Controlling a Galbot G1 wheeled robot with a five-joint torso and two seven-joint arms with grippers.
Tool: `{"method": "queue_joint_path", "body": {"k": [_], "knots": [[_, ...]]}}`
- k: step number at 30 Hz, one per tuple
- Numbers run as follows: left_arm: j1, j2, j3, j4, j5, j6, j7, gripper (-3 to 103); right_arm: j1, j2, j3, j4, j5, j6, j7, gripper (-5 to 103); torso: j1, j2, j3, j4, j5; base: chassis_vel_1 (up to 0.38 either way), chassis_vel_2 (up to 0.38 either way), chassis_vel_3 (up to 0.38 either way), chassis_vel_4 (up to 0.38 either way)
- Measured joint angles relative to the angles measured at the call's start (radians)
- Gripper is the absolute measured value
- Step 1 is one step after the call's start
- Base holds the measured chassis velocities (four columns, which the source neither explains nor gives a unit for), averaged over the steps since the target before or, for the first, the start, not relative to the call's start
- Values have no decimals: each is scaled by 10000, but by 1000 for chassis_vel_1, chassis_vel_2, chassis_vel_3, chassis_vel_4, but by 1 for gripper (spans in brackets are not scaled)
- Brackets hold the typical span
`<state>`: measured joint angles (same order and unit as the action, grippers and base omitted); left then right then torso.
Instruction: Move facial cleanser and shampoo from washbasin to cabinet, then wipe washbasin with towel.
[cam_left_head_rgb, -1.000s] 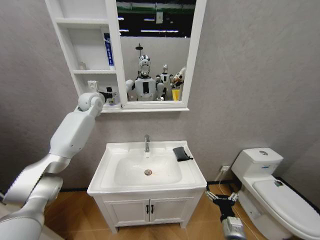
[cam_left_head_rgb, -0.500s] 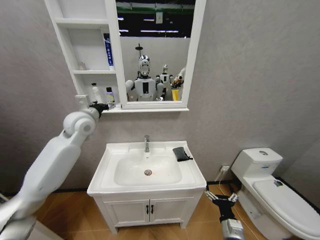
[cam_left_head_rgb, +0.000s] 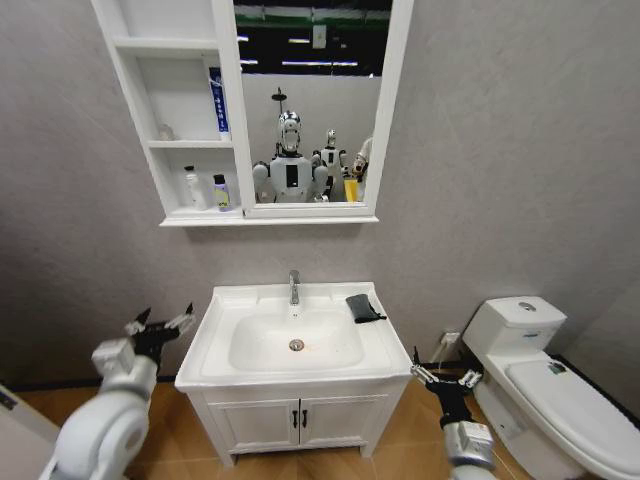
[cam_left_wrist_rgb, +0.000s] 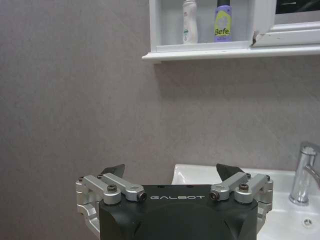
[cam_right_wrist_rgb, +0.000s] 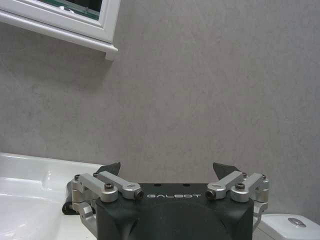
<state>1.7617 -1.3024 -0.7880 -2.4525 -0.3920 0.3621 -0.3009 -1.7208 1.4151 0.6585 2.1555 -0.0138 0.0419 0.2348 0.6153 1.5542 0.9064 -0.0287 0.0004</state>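
Two bottles (cam_left_head_rgb: 205, 191), one white and one with a dark cap and a yellow-green label, stand side by side on the lowest open shelf of the cabinet (cam_left_head_rgb: 133, 120), so the moving part of the task looks done. Wiping is left: the towel (cam_left_head_rgb: 362, 307) lies folded on the washbasin (cam_left_head_rgb: 220, 365) rim, beside the tap (cam_left_head_rgb: 293, 286), untouched. On the labelled bottle the wrist view reads "Befe". Low at the washbasin's left side, the left gripper (cam_left_head_rgb: 160, 324) hangs with fingers spread and empty. Beside the front right corner, the right gripper (cam_left_head_rgb: 440, 378) sits low, fingers likewise spread, well apart from the towel. Both gripper bodies carry "GALBOT".
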Motion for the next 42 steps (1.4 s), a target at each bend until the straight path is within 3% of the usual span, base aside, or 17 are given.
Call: {"method": "queue_joint_path", "body": {"k": [2,6,9,16,21,38,42], "knots": [[422,-245,119,-215,377,-163,145,100,-30,34,52,4,-7,8,-1,100,-1,0,0,3,3,0,0,0,0],[802,-440,650,-472,927,-317,225,100,-274,221,184,165,-29,126,-33,100,1,1,0,-14,-1,0,0,0,0],[790,-479,904,-472,817,-20,-186,100,-201,168,195,209,89,278,-243,100,3,-2,2,-4,-3,0,0,0,0],[700,-449,968,-472,710,105,-310,100,-122,57,215,404,441,115,-431,100,4,-1,2,-4,-3,0,0,0,0],[645,-431,980,-474,671,123,-324,100,-268,24,319,634,386,-234,-978,100,3,-1,2,-5,-5,0,0,0,0],[581,-408,993,-529,632,136,-338,100,-186,9,68,598,259,-194,-928,100,5,-3,3,-4,-6,-83,103,88,-110],[575,-406,998,-509,627,139,-339,100,-26,-35,50,541,443,-635,-736,100,21,-10,7,-1,-4,-174,171,194,-139]]}}
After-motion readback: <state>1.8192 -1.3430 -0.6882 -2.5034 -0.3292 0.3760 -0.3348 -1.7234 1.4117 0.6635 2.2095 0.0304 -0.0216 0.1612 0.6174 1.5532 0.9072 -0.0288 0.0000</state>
